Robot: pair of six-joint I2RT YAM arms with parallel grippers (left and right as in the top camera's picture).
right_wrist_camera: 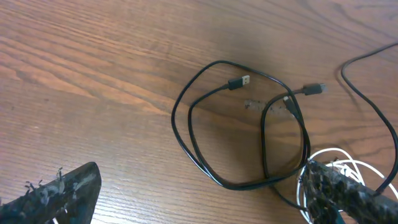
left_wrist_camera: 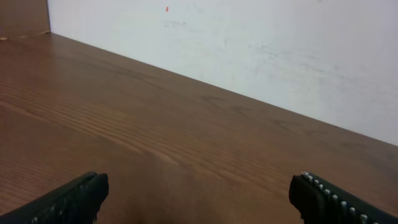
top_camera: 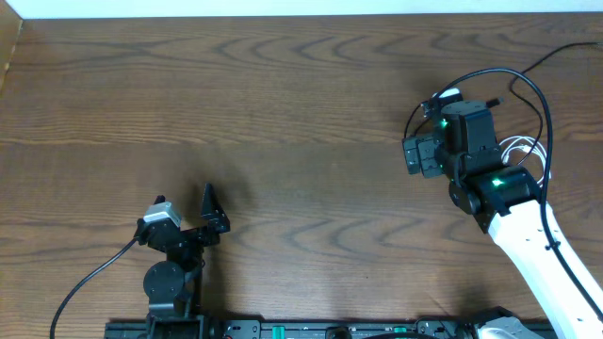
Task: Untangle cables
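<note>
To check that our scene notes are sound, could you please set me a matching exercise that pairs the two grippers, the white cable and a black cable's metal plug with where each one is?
Things:
1. left gripper
2. right gripper
3. white cable
4. metal plug

Places or states:
A. open, above the black cable loop
B. lying inside that loop
C. open, over bare table, facing the wall
D. bunched beside one right gripper finger

Pairs: 1-C, 2-A, 3-D, 4-B.
</note>
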